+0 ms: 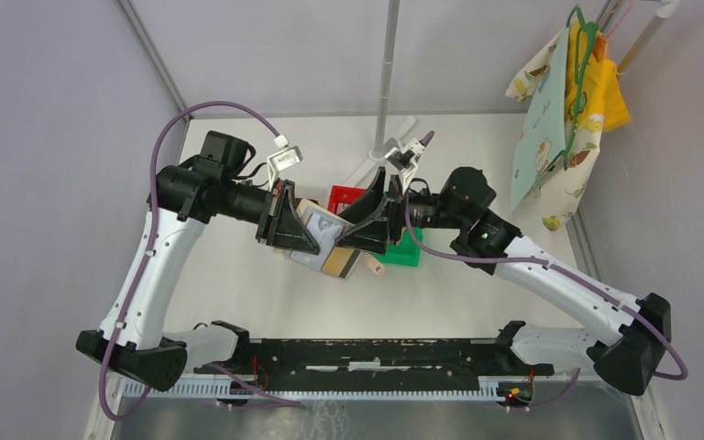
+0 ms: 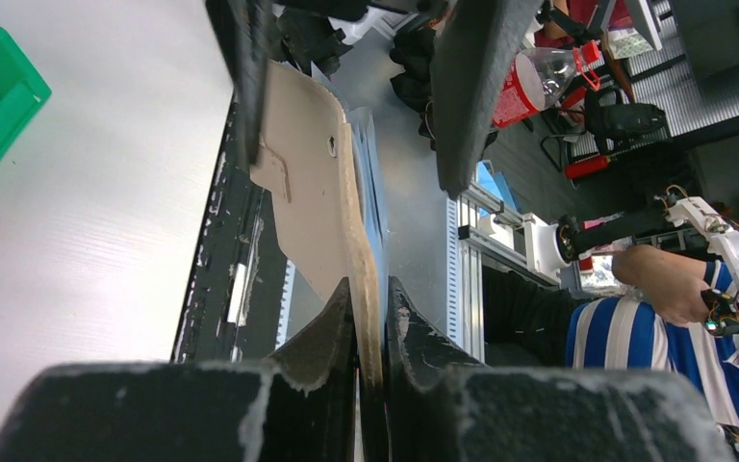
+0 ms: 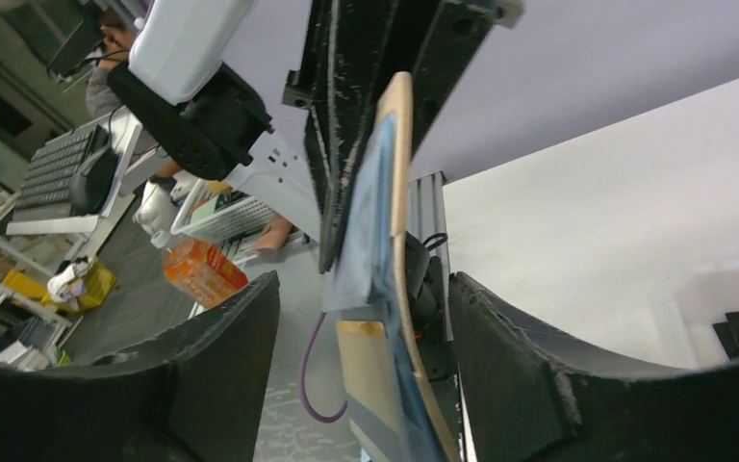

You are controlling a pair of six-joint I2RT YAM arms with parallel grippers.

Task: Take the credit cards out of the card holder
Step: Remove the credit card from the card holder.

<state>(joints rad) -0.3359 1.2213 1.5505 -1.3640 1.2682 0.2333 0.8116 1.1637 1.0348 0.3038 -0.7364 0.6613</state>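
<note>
The tan card holder (image 1: 331, 240) hangs above the table between the two arms, its light blue pockets showing. My left gripper (image 2: 370, 289) is shut on its edge, the tan wall (image 2: 313, 192) running up from the fingers. My right gripper (image 3: 366, 298) is open and straddles the holder's other end, with a gap on each side. A gold credit card (image 3: 368, 375) sits in a blue pocket (image 3: 361, 260) between those fingers. From above, my right gripper (image 1: 367, 223) faces my left gripper (image 1: 304, 234) across the holder.
A red bin (image 1: 342, 196) and a green bin (image 1: 409, 249) stand on the table just behind and right of the grippers. A metal pole (image 1: 388, 82) rises at the back. Patterned cloth (image 1: 559, 128) hangs at the right. A black rail (image 1: 376, 353) runs along the near edge.
</note>
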